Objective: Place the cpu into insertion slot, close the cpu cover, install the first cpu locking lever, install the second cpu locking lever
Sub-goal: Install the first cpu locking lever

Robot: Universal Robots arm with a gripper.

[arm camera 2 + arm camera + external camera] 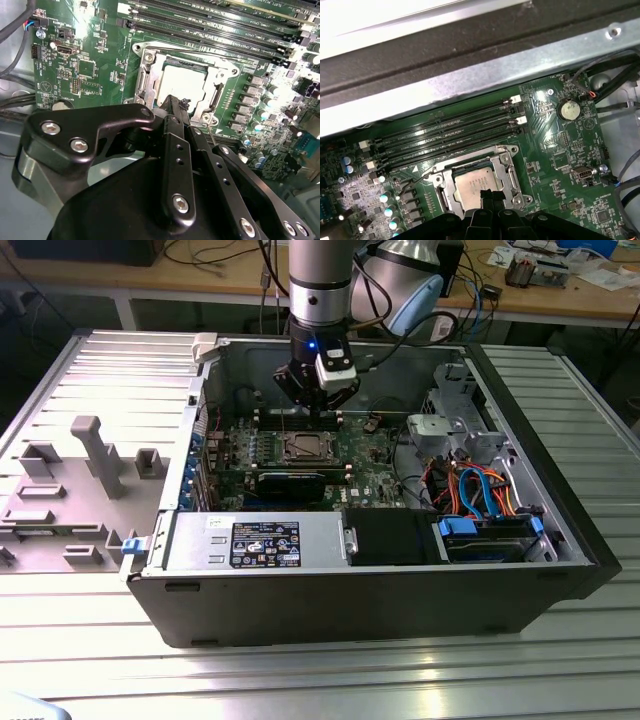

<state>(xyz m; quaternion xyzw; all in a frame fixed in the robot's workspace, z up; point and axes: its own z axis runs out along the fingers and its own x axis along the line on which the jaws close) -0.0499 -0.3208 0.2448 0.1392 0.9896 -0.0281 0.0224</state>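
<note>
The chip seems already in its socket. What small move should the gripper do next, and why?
Probably a short descent toward the slot's rim: the cpu lies in the insertion slot, the cpu cover flat around it, the gripper hovering above.

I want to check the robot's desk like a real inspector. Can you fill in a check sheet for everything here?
Surface: ribbed metal table bearing an open computer case.
Job's things: cpu lies in the slot; cover is down around it.
Clutter: grey holder tray on the exterior view's left.
Gripper: gripper hangs above the slot; jaws shut, empty.
Cables: orange and blue cables inside the case.
Surroundings: wooden bench behind.
</note>
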